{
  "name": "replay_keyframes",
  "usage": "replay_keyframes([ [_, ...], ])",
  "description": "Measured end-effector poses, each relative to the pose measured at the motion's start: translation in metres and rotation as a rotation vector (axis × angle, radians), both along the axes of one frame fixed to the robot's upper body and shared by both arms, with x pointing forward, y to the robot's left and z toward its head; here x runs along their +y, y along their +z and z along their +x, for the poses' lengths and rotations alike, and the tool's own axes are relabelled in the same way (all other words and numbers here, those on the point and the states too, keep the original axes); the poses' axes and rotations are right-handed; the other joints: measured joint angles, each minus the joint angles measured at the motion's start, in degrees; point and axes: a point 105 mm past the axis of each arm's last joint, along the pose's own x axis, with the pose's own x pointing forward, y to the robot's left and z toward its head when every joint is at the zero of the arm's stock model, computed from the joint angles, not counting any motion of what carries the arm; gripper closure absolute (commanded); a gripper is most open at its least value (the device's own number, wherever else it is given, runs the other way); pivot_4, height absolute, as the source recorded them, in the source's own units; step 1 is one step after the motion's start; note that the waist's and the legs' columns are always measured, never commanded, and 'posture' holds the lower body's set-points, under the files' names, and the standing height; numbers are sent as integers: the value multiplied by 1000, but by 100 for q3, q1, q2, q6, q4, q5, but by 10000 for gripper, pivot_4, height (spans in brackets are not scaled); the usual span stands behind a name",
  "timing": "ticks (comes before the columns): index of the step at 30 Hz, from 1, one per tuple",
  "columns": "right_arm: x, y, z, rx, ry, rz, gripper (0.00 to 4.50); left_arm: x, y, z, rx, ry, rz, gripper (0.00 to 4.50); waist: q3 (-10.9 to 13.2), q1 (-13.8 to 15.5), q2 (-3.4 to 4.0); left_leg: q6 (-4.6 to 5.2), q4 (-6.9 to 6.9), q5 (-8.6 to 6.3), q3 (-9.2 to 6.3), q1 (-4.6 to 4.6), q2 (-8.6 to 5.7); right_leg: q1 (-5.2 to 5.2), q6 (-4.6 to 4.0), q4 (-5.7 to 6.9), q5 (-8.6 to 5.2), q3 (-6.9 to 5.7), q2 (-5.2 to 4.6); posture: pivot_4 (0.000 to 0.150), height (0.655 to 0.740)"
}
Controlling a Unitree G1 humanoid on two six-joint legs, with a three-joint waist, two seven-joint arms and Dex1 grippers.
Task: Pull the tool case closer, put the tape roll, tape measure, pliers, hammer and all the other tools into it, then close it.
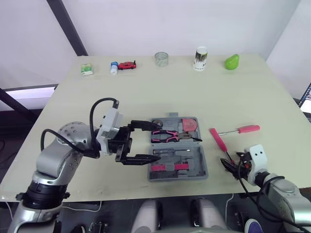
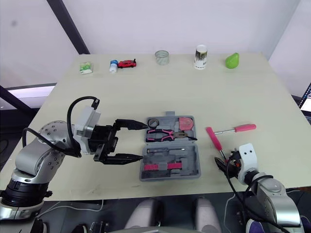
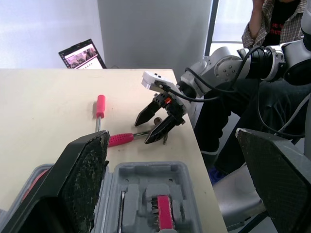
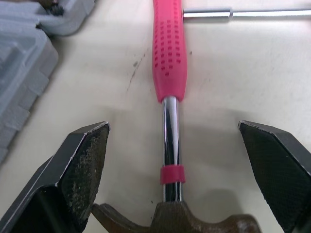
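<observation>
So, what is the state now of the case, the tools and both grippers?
tool case: open, flat on the table.
pliers: inside the case.
hammer: on the table, outside the case, not gripped.
screwdriver: on the table, outside the case.
left gripper: open, at the case's left edge.
right gripper: open, straddling the hammer's shaft.

A pale beige table (image 1: 160,92) filled the middle of the room, with a plain white wall (image 1: 194,24) behind its far edge at twelve o'clock. A dark beam (image 1: 68,29) slanted across that wall at eleven o'clock. An open laptop (image 3: 81,53) glowed beyond the table's end at three o'clock.
</observation>
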Motion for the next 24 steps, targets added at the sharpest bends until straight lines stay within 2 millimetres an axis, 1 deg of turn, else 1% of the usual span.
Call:
replay_keyframes([
  [2, 0, -2, 0, -8, -10, 4, 8207, 0, 1, 0, -3, -2, 0, 0, 0, 1, 0, 0, 0, 0, 0, 0, 0, 0, 0, 0, 0, 0, 0, 1500, 7400],
  [4, -2, -3, 0, -12, -18, 2, 17230, 0, 1, 0, -4, -4, 1, 0, 0, 0, 0, 0, 0, 0, 0, 0, 0, 0, 0, 0, 0, 0, 0, 1500, 7400],
  [5, -4, -4, 1, -18, -28, 0, 23675, 0, 1, 0, -5, -5, 1, 0, -1, 0, -1, 0, 0, 0, -1, 1, 0, 0, 0, 0, 0, 0, 0, 1500, 7400],
  [7, -1, -6, 2, -26, -24, 5, 28335, -1, 2, 0, -8, -8, 1, 0, -1, -1, -1, 0, 0, 0, -2, 2, 1, 1, 0, 1, 0, -1, 1, 1500, 7400],
  [8, 0, -7, 3, -32, -25, 7, 34900, -1, 3, 0, -13, -11, 2, 0, -1, -2, -1, 0, 0, 0, 0, 3, 1, 1, -1, 1, 0, 0, 1, 1500, 7400],
  [9, 2, -8, 3, -35, -19, 10, 38444, -1, 4, 1, -16, -12, 2, 0, -1, -2, -2, 0, 0, 0, 0, 4, 1, 2, 0, 1, 0, 1, 1, 1500, 7400],
  [10, 6, -9, 4, -43, -11, 13, 44329, -1, 5, 1, -19, -13, 2, 0, -4, -2, -6, 0, 0, 0, 1, 5, 1, 3, 0, 1, 0, 1, 1, 1500, 7400],
  [17, 6, -13, 3, -65, -1, -4, 44329, -1, 5, 1, -20, -16, 3, 0, -31, -2, -50, 0, 0, 0, 3, 9, 2, 5, 0, 0, 0, 3, 1, 1500, 7400],
  [24, 4, -13, 0, -74, 23, -31, 44329, -1, 4, 1, -18, -21, 4, 0, -33, 6, -54, 0, 1, 0, 6, 9, 2, 5, 0, 1, 0, 6, 0, 1500, 7400],
])
